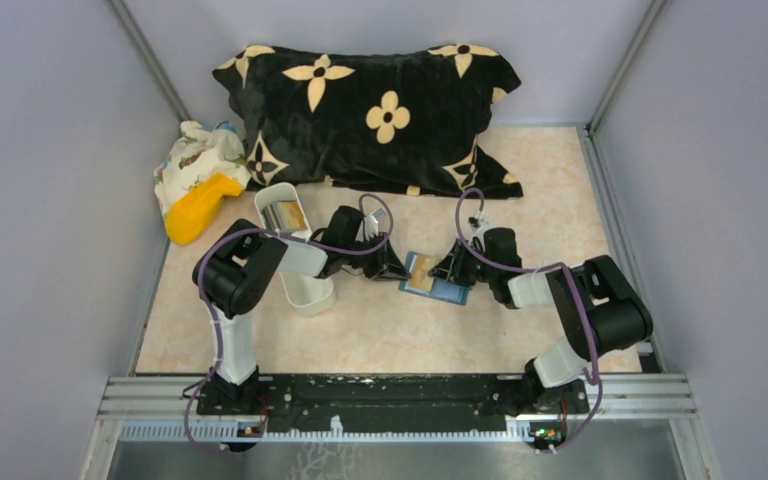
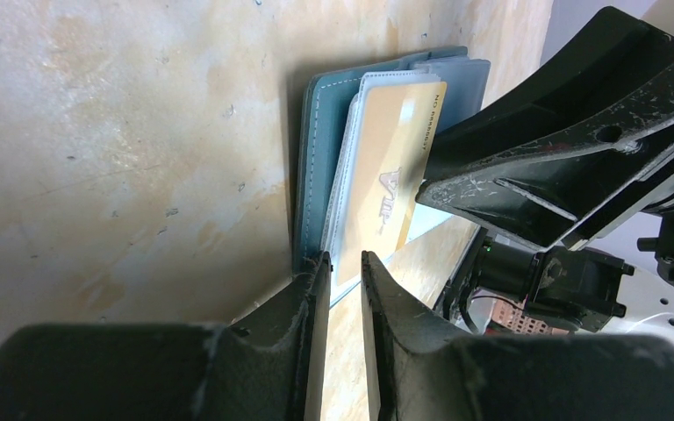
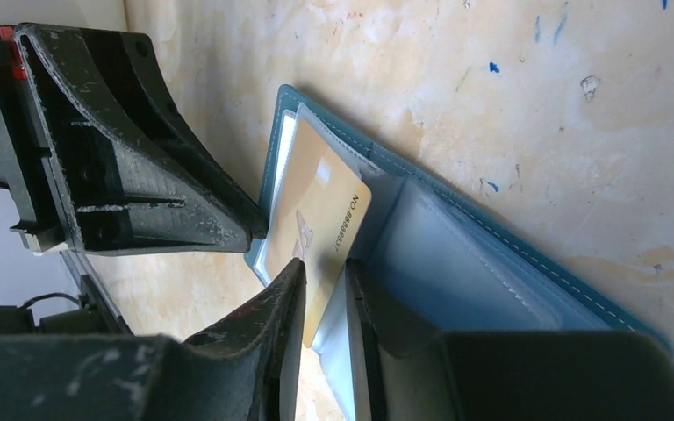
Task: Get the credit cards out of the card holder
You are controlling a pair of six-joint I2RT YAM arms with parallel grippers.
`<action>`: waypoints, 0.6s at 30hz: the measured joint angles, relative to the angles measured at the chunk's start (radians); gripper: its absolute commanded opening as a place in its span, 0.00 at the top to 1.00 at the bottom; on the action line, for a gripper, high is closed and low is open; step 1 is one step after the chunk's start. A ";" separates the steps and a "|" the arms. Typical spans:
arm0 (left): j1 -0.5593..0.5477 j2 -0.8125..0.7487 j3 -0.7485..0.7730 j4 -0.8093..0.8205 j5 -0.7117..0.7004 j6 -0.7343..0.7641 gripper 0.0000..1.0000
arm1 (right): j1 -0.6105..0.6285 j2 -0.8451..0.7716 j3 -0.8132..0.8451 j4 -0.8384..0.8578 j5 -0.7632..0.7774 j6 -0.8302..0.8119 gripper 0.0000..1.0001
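Tan credit card point(image 3: 320, 219) printed "NO 8888…", in open card holder point(image 3: 491, 263).

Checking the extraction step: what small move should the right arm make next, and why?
Probably close the right gripper, then draw it back to slide the tan card free: it looks still open around that card, partway out of the card holder beside the left gripper.

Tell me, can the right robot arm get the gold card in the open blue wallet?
Probably yes. The right gripper straddles the flat tan-gold card in the open blue-teal folding card holder. Nothing covers the card, and the left gripper is at the holder's opposite edge.
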 measured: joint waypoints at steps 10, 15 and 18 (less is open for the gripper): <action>0.000 0.000 0.000 0.000 0.000 0.000 0.73 | 0.000 0.013 -0.012 0.016 -0.006 0.011 1.00; 0.000 0.002 0.000 0.001 0.003 -0.002 0.73 | 0.000 0.012 -0.012 0.013 -0.007 0.010 1.00; 0.000 0.002 0.000 0.002 0.003 -0.003 0.74 | -0.001 0.006 -0.012 0.000 -0.007 0.008 1.00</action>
